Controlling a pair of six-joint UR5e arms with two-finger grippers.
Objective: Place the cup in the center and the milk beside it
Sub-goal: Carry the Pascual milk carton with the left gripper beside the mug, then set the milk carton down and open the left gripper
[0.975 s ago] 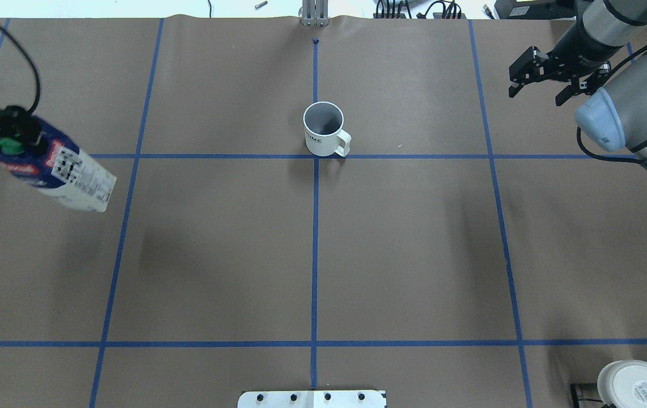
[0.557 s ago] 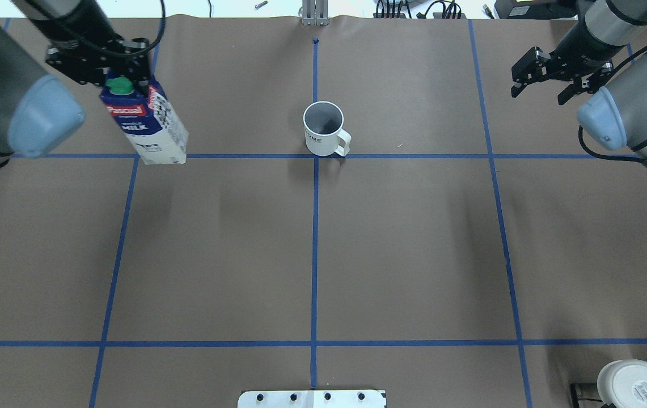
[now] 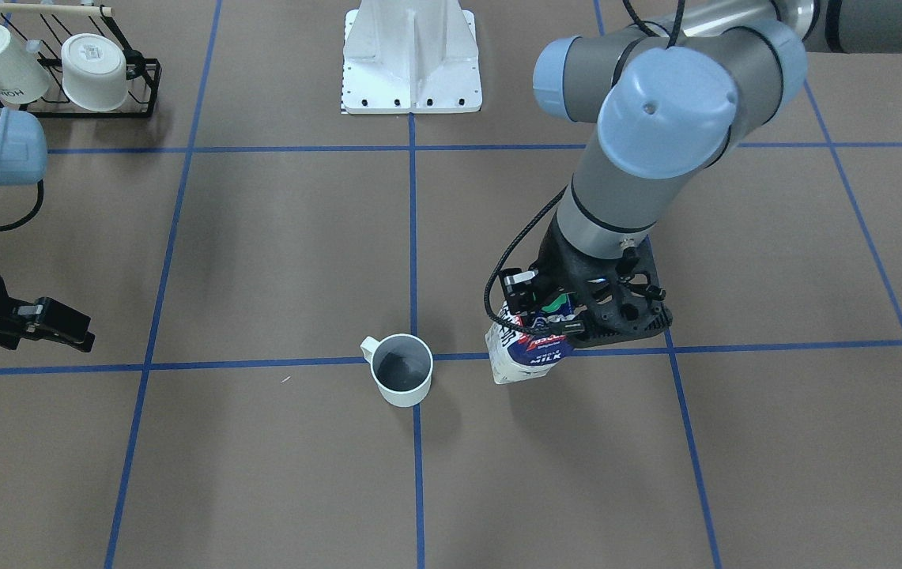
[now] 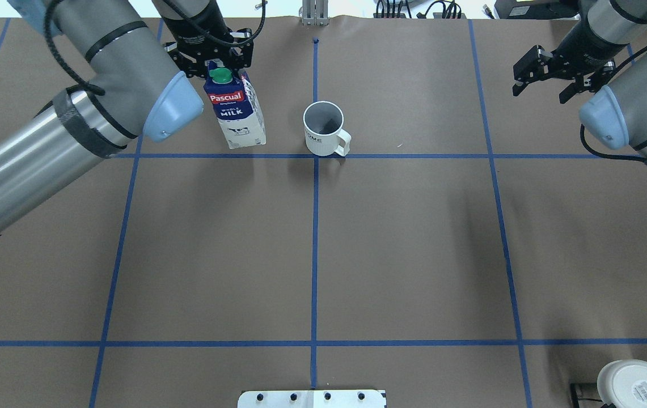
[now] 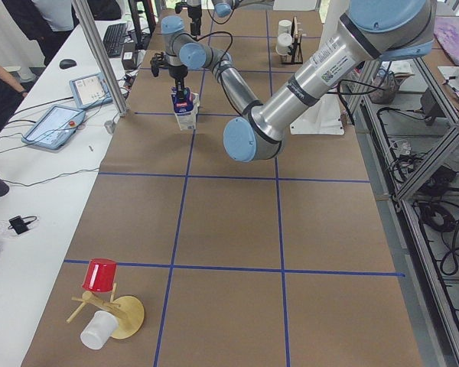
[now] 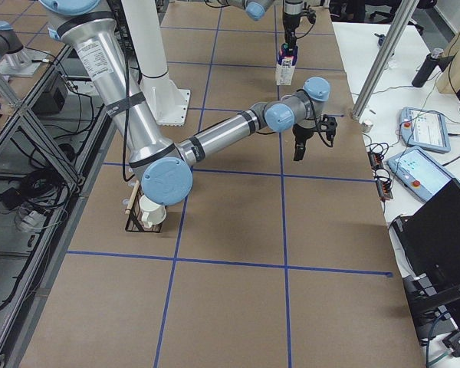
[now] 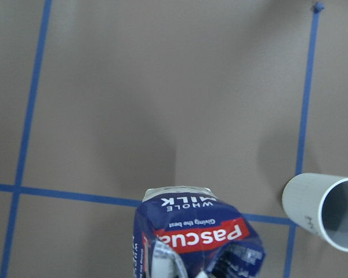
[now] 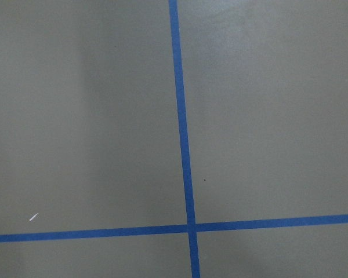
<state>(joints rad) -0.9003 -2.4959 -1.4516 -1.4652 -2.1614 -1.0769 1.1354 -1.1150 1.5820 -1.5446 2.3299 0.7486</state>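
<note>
The cup [image 4: 324, 129], a small white mug with a loop handle and grey inside, stands upright at the table's centre cross; it also shows in the front view [image 3: 401, 369] and the left wrist view [image 7: 327, 211]. My left gripper [image 4: 220, 63] is shut on the top of the milk carton [image 4: 236, 115], which hangs upright just left of the cup, apart from it. I cannot tell whether its base touches the table. The carton also shows in the front view [image 3: 524, 354] and the left wrist view [image 7: 196, 233]. My right gripper [image 4: 542, 90] is open and empty, far right.
A black rack [image 3: 138, 91] with two white cups stands near the robot's right side; one cup shows in the overhead view [image 4: 635, 385]. The white base plate [image 3: 411, 59] is at the robot's edge. A wooden stand with a red cup [image 5: 99, 274] is at the left end.
My left arm has carried the carton from the far left edge rightward to just beside the cup, turning it from tilted to upright. The cup and right arm stayed put.
</note>
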